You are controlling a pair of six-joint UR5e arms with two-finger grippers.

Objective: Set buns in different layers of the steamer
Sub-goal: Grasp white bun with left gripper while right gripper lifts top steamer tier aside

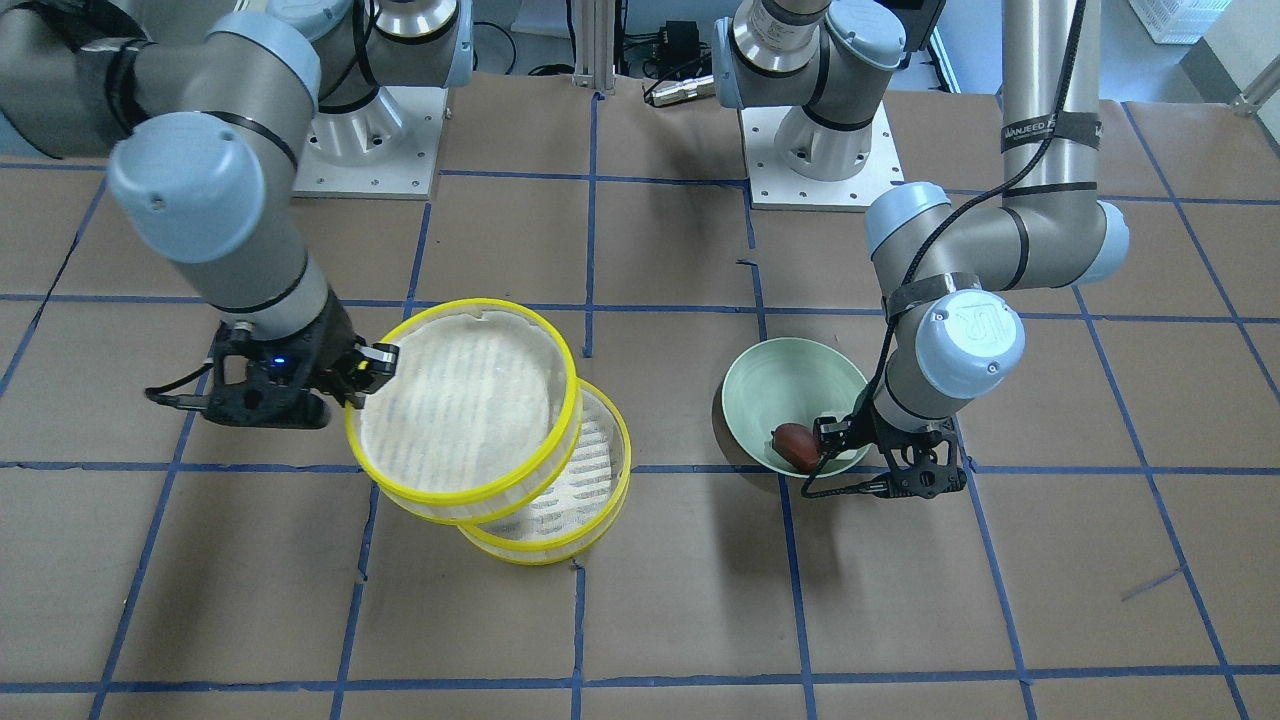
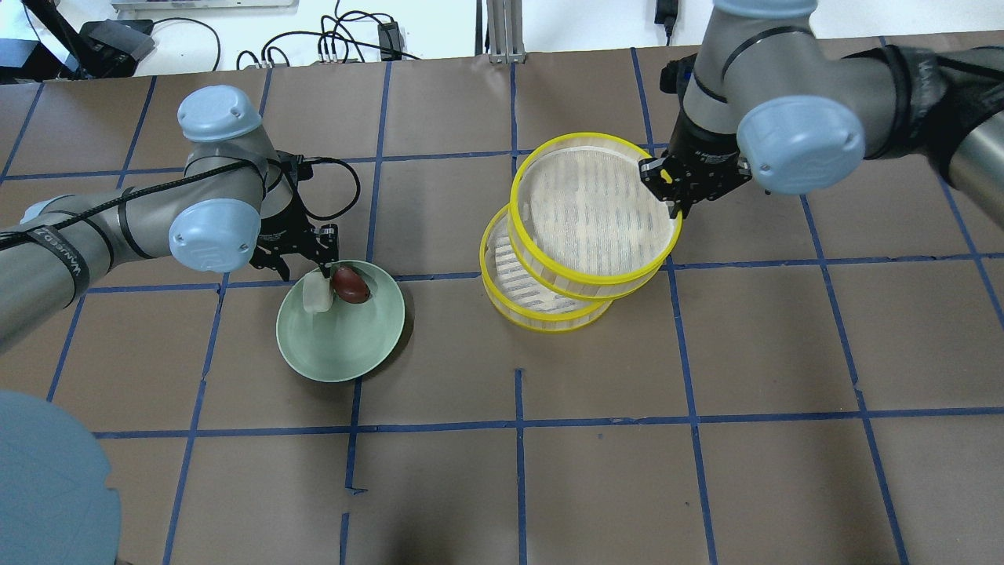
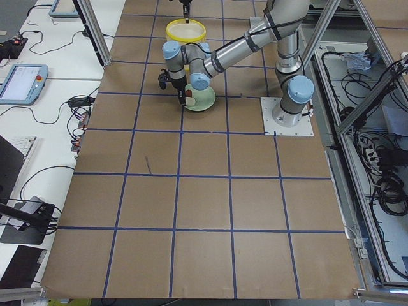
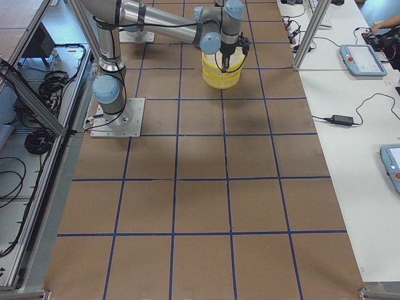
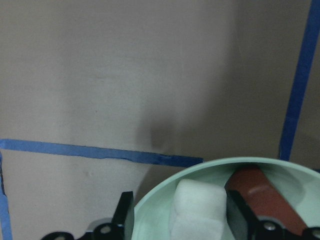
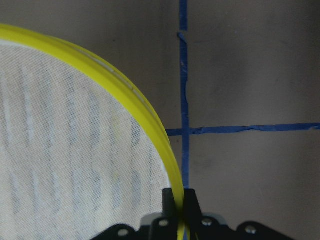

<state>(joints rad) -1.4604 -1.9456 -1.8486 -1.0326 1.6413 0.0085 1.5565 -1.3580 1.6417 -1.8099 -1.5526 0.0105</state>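
The buns lie side by side in the pale green bowl (image 2: 339, 345), against its wall on the side toward the left arm: the white blocky bun (image 5: 197, 212) and the reddish-brown rounded bun (image 2: 351, 285) are touching or nearly so. The left gripper (image 2: 320, 271) reaches down into the bowl with its jaws spread and set astride the white bun; in the left wrist view one finger (image 5: 236, 215) stands between the two buns, right against the white one, while the other stands clear of it near the bowl's rim, so nothing is clamped. Well apart on the brown paper-covered table (image 2: 502, 471) stands the steamer. Its upper tray (image 2: 592, 208) is pinched at the yellow rim by the right gripper (image 6: 180, 207), whose jaws are closed tight on that rim (one inside, one outside). This tray is tilted and pushed off centre, covering most of the lower tray (image 2: 524, 284), of which a crescent of white liner shows. Whether the two trays touch cannot be told.
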